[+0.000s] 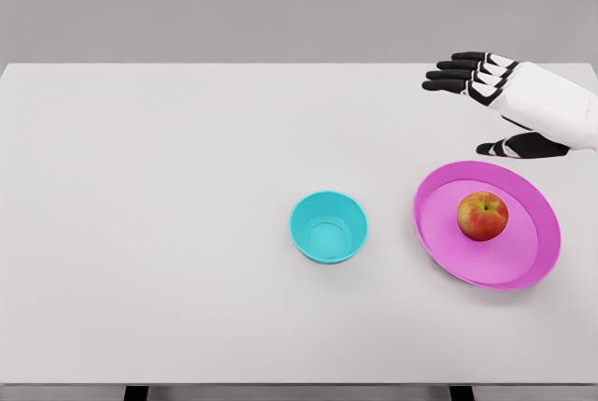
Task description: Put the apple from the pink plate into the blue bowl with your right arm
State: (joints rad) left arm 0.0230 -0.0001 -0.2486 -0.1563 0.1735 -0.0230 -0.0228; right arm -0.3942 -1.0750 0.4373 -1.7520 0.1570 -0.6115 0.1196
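Observation:
A red and yellow apple (482,216) sits on the pink plate (439,233) at the right of the white table. The blue bowl (328,227) stands empty just left of the plate. My right hand (462,107) hovers above the table behind the plate, farther back than the apple, with its fingers stretched out to the left and the thumb below them. It is open and holds nothing. The left arm is out of view.
The white table (168,233) spreads wide to the left of the bowl, and its front edge runs along the bottom of the view. A grey wall stands behind the table's far edge.

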